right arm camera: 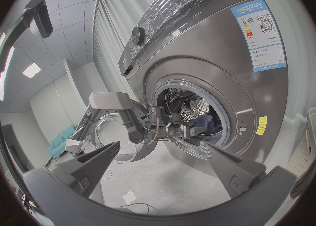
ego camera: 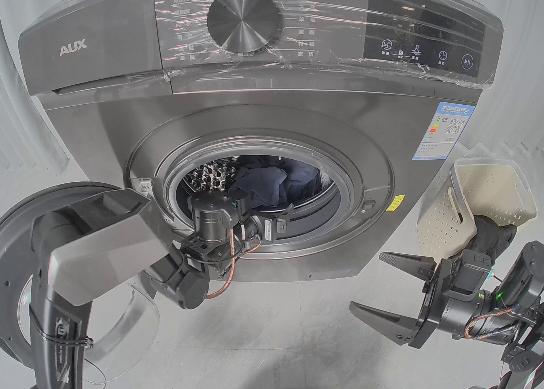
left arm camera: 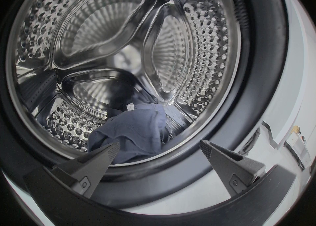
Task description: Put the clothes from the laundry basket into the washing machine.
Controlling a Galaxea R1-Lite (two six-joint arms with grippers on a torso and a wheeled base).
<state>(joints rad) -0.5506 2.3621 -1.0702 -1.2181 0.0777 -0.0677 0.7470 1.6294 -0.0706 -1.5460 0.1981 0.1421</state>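
Left wrist view: navy garment [left arm camera: 131,131] on drum [left arm camera: 204,55] floor; left end effector [left arm camera: 158,143] gapes empty.

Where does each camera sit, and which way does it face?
Head view: on the head, facing down at the grey washing machine; left gripper at its opening, right gripper off to the right.
Left wrist view: on that wrist, facing into the steel drum; own open fingers.
Right wrist view: on that wrist, facing the machine's front; own open fingers.
All share the dark blue garment.
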